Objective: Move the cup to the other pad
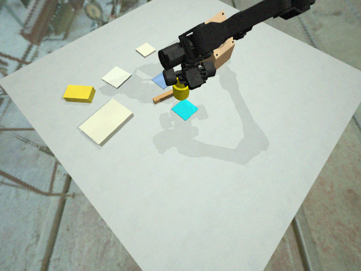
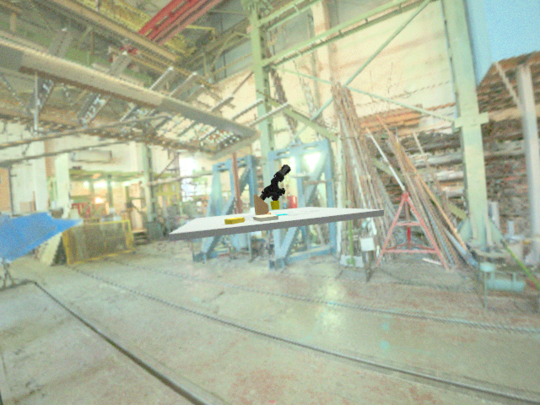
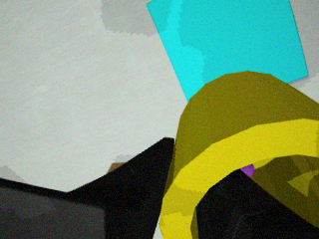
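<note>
My gripper [image 1: 178,82] [image 3: 185,150] is shut on the rim of the yellow cup [image 1: 181,92] [image 2: 274,204] [image 3: 229,153] and holds it upright in the air. A purple marble [image 3: 247,170] shows inside the cup in the wrist view. The cyan pad [image 1: 184,109] [image 3: 229,27] lies on the table just below and ahead of the cup. The light blue pad [image 1: 159,79] lies behind the cup, partly hidden by the gripper. The cup hangs over the thin wooden bar [image 1: 162,97], between the two pads.
A tan wooden wedge block [image 1: 223,52] [image 2: 261,204] stands behind the arm. A yellow block [image 1: 79,93] [image 2: 234,220], a large cream slab [image 1: 105,121] and two cream tiles, one larger [image 1: 116,76] and one smaller [image 1: 145,49], lie to the left on the white table [image 1: 203,189].
</note>
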You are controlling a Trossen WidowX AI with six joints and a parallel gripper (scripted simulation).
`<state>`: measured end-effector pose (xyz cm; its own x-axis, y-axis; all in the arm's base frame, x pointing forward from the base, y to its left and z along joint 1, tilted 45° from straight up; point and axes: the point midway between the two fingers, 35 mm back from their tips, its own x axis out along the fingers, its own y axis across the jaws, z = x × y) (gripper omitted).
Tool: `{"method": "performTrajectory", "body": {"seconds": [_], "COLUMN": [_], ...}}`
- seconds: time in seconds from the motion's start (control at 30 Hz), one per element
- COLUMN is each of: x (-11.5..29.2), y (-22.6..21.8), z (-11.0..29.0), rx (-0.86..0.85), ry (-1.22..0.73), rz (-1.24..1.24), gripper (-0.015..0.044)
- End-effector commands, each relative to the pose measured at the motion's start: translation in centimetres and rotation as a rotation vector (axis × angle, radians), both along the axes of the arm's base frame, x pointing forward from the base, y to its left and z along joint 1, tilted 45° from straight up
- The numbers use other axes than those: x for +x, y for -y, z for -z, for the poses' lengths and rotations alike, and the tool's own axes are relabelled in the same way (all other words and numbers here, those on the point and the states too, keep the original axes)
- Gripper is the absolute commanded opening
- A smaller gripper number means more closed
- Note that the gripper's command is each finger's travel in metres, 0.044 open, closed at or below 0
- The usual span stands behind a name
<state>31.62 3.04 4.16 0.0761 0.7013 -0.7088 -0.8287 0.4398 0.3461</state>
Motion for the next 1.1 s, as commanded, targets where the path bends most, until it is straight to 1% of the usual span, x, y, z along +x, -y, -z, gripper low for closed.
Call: {"method": "performTrajectory", "body": {"seconds": [0.0,0.33,1.07], "x": [0.7,1.6,1.9], "y": [-0.8,-2.3,-4.3], "z": [-1.3,-3.3,-1.2], "rx": [0.004,0.005,0.005], "ry": [0.011,0.011,0.012], "rz": [0.003,0.003,0.003], "gripper": [0.0000,0.0000,0.0000]}}
